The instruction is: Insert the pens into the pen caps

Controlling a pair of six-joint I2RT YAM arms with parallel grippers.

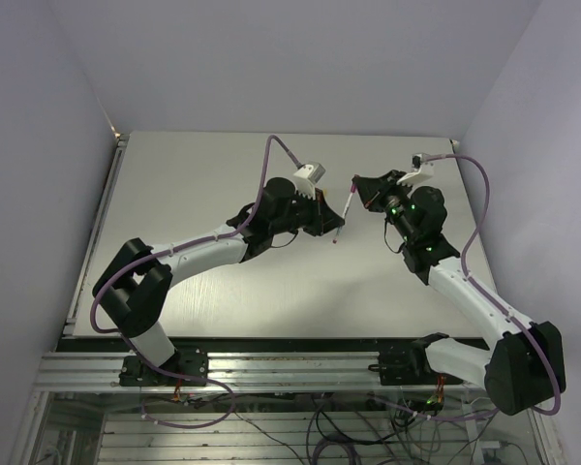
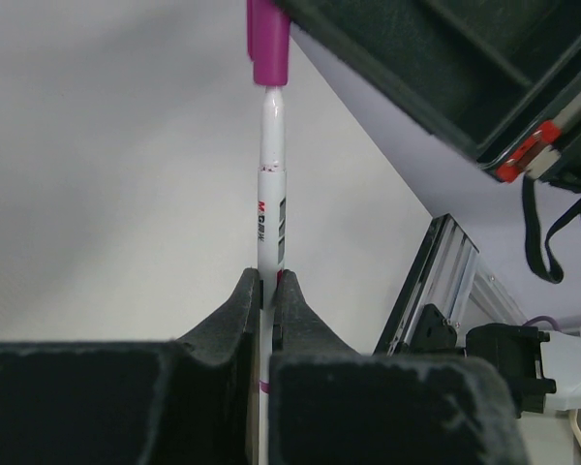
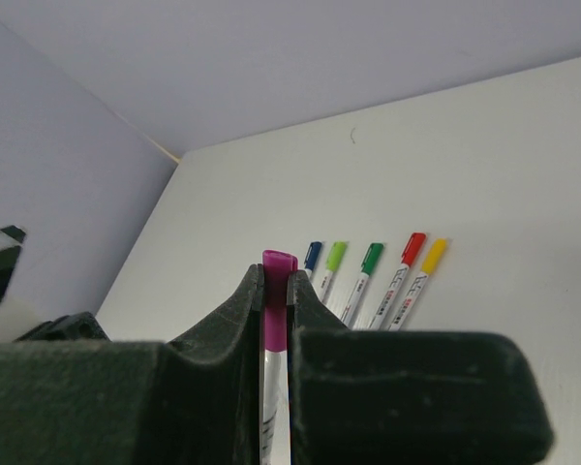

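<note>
One pen (image 2: 270,208): left gripper (image 2: 268,281) pinches barrel, right gripper (image 3: 275,281) pinches purple cap (image 2: 268,44)

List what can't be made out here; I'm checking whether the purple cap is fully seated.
Left wrist view: purple cap cut off by the top edge; it hides the pen tip, so seating depth is unclear.
Right wrist view: the right gripper hides the lower ends of the five capped pens.
Top view: cap too small.
</note>
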